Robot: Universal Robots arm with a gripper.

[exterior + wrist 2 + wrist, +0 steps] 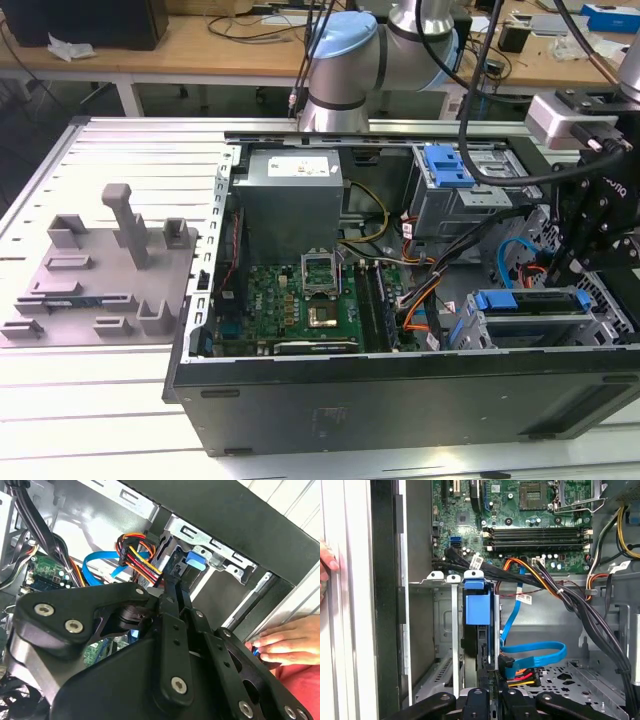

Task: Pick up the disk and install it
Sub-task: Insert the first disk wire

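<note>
My gripper (492, 694) is low inside the open computer case (400, 400), at the drive cage (445, 630) in its front corner. My fingers (169, 597) are drawn close together with only a slim gap. As far as I can judge, they pinch the thin edge of the disk (477, 607) rather than hang free of it.

The disk stands on edge straight ahead of my fingertips, its bright blue rail frame already between the cage's grey walls. So the pick-up looks done and the disk is well into its slot. I cannot tell whether it is pushed fully home or latched.

Just beside my fingertips, on the motherboard (520, 510) side, lie the flat blue data cable (535, 655) and a bundle of red, yellow and orange power wires (522, 676). Their plugs sit near the disk's edge, but I cannot tell if either is connected.

A person's hand (285, 645) rests outside the case wall, beyond the cage from my fingers. The grey fixture plate (90, 280) lies well apart, outside the case.
</note>
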